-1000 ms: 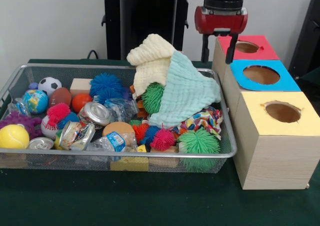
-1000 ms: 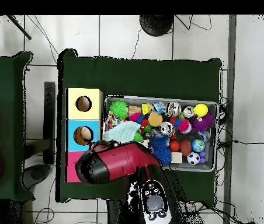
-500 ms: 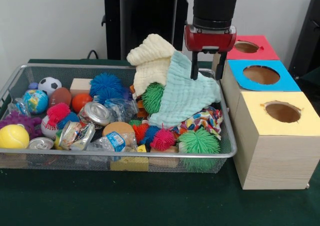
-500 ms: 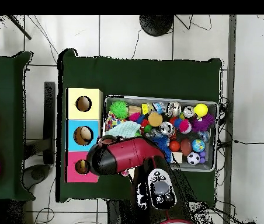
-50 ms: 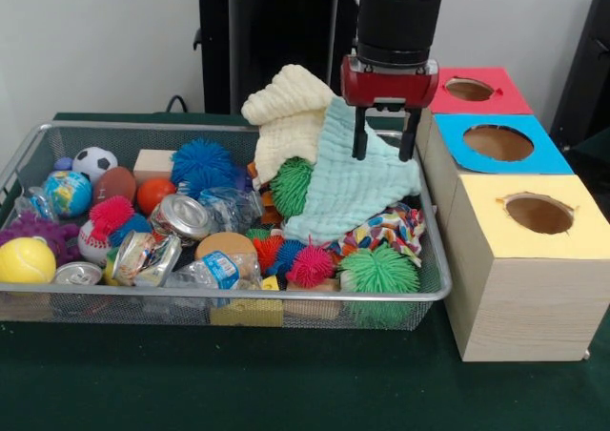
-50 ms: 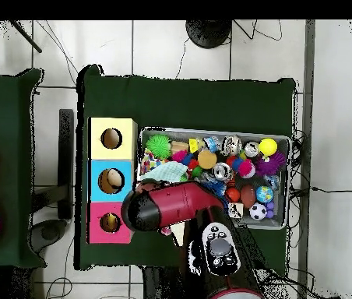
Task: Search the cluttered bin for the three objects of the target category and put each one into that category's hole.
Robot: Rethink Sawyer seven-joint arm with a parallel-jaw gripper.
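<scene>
- Hovering over the right end of the wire mesh bin (image 5: 29, 150), the gripper (image 5: 384, 150) has its two dark fingers spread apart with nothing between them, tips at the upper fold of the mint-green cloth (image 5: 355, 178).
- That cloth drapes over a heap of toys, which explains why it sits tented rather than flat; a cream knitted cloth (image 5: 286, 116) leans against its left side, and a green spiky ball (image 5: 291, 185) pokes out between the two.
- Judging by this stance, cloths are probably the target category, the mint-green one being the next pick.
- A multicoloured patterned cloth (image 5: 391, 231) lies just below the mint-green one, in front of the fingers.
- Three boxes stand just beside the bin, each with a hole on top: red box (image 5: 472, 90), blue box (image 5: 498, 143), yellow box (image 5: 536, 214).
- From overhead the arm hides the gripper and most of the cloths.
</scene>
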